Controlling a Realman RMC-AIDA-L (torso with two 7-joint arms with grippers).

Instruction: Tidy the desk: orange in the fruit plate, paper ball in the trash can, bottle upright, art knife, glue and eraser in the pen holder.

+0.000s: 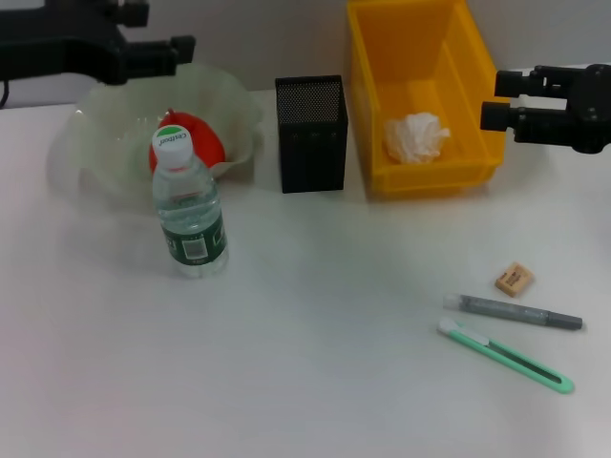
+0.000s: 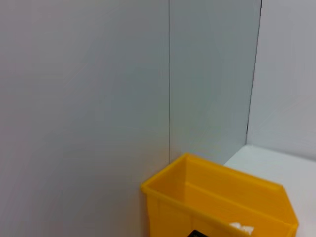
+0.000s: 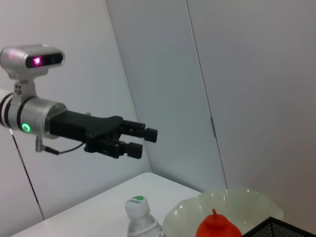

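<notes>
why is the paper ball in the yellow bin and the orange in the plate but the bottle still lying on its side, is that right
Not quite: the head view shows the water bottle standing upright, cap up, in front of the fruit plate. The paper ball is in the yellow bin and the orange in the plate.

Left arm: reaches in from the left edge of the head view, held level above the table.
Left gripper [image 1: 185, 29]: black, pointing toward the robot's right, raised at the far left; its two fingers stand apart with a clear gap, holding nothing; seen from the side in the right wrist view [image 3: 146, 141].
Right arm: comes in from the right edge, also level.
Right gripper [image 1: 489, 99]: black, pointing left, fingers parted, nothing between them.
</notes>
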